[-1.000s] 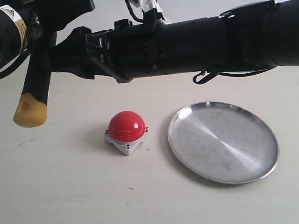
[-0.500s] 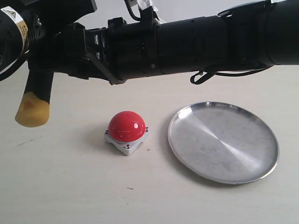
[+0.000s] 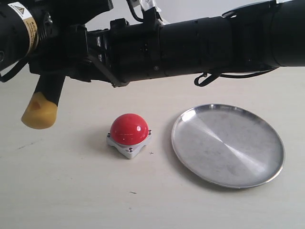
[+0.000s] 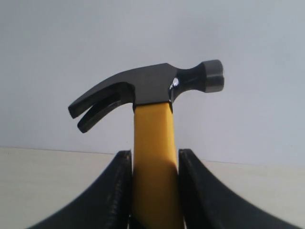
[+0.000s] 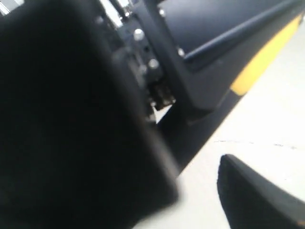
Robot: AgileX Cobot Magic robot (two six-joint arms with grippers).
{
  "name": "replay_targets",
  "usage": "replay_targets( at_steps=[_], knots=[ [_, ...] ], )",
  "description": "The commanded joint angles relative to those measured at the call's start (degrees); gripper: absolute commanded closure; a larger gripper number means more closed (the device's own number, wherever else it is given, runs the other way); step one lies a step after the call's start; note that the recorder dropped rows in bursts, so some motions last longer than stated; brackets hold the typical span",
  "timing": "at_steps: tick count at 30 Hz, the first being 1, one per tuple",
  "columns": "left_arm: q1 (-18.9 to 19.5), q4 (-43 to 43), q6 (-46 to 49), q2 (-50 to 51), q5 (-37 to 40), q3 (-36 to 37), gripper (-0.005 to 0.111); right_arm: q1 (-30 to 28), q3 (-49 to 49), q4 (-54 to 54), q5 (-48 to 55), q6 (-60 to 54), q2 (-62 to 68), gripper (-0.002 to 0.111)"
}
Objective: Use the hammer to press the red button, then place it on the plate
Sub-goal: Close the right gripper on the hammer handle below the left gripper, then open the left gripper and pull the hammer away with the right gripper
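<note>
Left end effector [image 4: 153,164] clamping hammer [image 4: 151,88] handle, head protruding beyond

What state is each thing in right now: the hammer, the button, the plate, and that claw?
hammer: clamped by its yellow handle, handle end hanging down, clear of the table.
left gripper: shut on the hammer.
red button: on the table, nothing touching it.
plate: on the table, empty.
</note>
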Motion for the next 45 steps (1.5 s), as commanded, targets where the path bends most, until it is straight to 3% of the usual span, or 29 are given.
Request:
replay_targets(
  at_steps=[1, 5, 10, 13, 20, 26, 40, 43, 45],
  knots=[
    [-0.2, 3.4, -0.6, -0.8, -0.5, -1.0, 0.107, 0.1, -0.4, 0.2, -0.8, 0.0, 0.4, 0.036],
    [-0.2, 3.4, -0.6, -0.7, -2.1, -1.0, 0.107, 0.1, -0.4, 0.2, -0.9, 0.2, 0.4, 0.039],
    [-0.2, 3.4, -0.6, -0.5, -3.0, -1.0, 0.107, 0.1, -0.4, 0.2, -0.9, 0.2, 0.4, 0.053],
    [-0.2, 3.4, -0.6, -0.2, -3.0, -1.0, 0.107, 0.1, -0.4, 0.2, -1.9, 1.0, 0.4, 0.066],
    [-0.2, 3.4, -0.6, 0.4, -2.0, -1.0, 0.107, 0.1, -0.4, 0.2, -4.6, 2.0, 0.4, 0.108],
    [-0.2, 3.4, -0.5, 0.4, 3.7, -1.0, 0.107, 0.1, -0.4, 0.2, -5.2, 2.0, 0.4, 0.108],
    [-0.2, 3.4, 1.7, 0.4, 4.9, -1.0, 0.107, 0.1, -0.4, 0.1, -1.7, 0.4, 0.4, 0.108],
    [-0.2, 3.4, 3.9, 0.4, 4.7, -1.1, 0.102, 0.1, -0.4, 0.1, -1.7, 0.4, 0.4, 0.108],
    [-0.2, 3.4, 4.3, 0.4, 4.7, -1.1, 0.091, 0.1, -0.4, 0.1, -1.7, 0.4, 0.4, 0.108]
  ],
)
